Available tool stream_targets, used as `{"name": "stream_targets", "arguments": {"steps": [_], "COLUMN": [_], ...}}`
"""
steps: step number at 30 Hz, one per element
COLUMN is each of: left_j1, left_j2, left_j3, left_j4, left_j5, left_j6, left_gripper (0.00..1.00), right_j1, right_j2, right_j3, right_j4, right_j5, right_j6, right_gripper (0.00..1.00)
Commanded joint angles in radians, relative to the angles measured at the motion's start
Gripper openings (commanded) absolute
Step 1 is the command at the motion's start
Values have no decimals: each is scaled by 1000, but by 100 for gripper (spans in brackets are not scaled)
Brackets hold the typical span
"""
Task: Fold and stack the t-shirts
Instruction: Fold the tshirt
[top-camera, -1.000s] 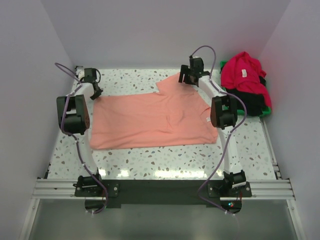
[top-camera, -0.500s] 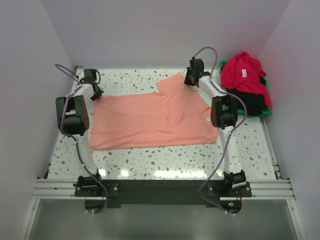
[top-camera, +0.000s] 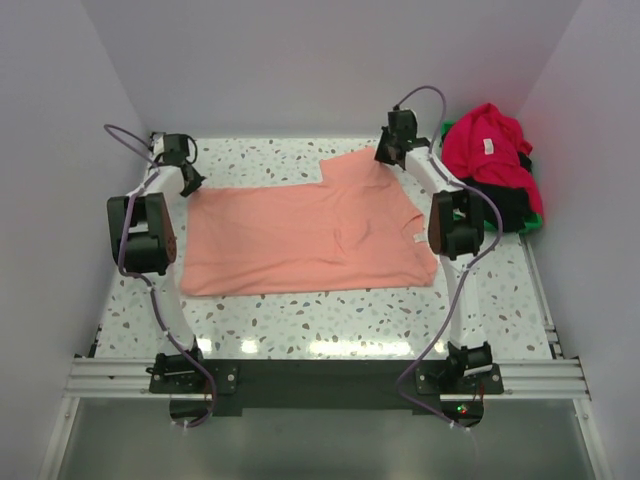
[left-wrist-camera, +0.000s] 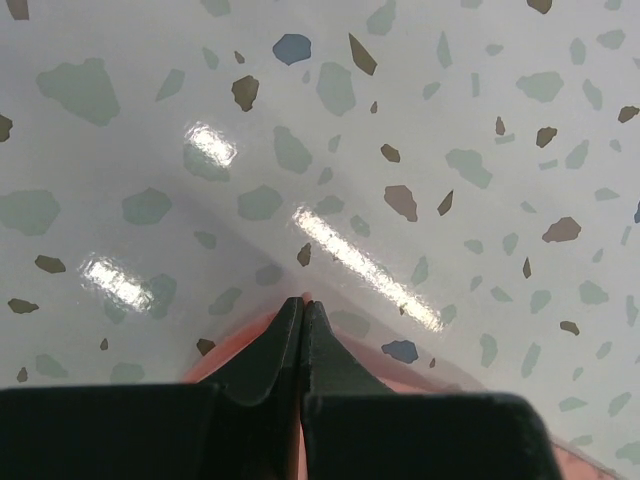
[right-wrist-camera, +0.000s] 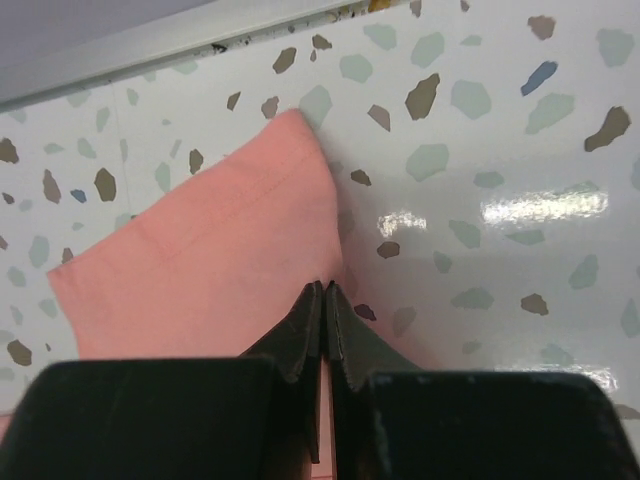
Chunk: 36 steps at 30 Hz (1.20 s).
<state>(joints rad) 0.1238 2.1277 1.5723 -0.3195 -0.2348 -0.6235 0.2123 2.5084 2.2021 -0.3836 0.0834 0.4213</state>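
1. Terrazzo table (top-camera: 300, 310): pale, speckled, glossy top that carries everything below.

2. Salmon-pink t-shirt (top-camera: 300, 235): spread flat over the table's centre, long axis running 9 to 3 o'clock. The neck end lies toward 3 o'clock, and one sleeve is drawn out toward 1 o'clock.

3. Green bin (top-camera: 541, 214): at the table's 2 o'clock corner, mostly hidden by its contents.

4. Crimson red t-shirt (top-camera: 485, 140): heaped on top in the bin, with its white label (top-camera: 488, 146) facing up.

5. Black t-shirt (top-camera: 505, 200): in the bin, under the red one and on its 6 o'clock side.

6. Right gripper (right-wrist-camera: 325, 290): at 1 o'clock from the table's centre. Its fingers are pressed together, pinching the sleeve of the salmon-pink t-shirt.

7. Left gripper (left-wrist-camera: 303, 300): at 10 o'clock from the table's centre, fingers pressed together. It appears to pinch the shirt's far hem corner, though only a sliver of pink shows at the tips.

8. White neck tag (top-camera: 411, 238): a small tag at the shirt's collar, toward 3 o'clock.
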Motion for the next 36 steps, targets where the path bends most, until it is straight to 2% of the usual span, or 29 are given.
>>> {"name": "stream_targets", "arguments": {"steps": [1,5,15,26,36], "left_j1": [17,22,25,23,27], "left_j2": [-63,-72,-146,-360,-506], "left_j3": [-5,-1,-49,-284,-474], "left_j4": [40,39,31,34,25], "left_j5": [20,32,55,51,40], "left_j6": [21,19,18,5,-25], "left_gripper": [0,0,0,0,0], "right_j1": [-27,-28,-34,-36,-34], "right_j2": [-134,-181,-353,-626,-812], "right_j3": [-11,-57,-330,-681,-978], "right_j4": [68,75,109,121,164], "right_j5": [-2,-7,-5,1,-42], "right_j6": [19,20,37,69,102], "right_gripper": [0,0,0,0,0]}}
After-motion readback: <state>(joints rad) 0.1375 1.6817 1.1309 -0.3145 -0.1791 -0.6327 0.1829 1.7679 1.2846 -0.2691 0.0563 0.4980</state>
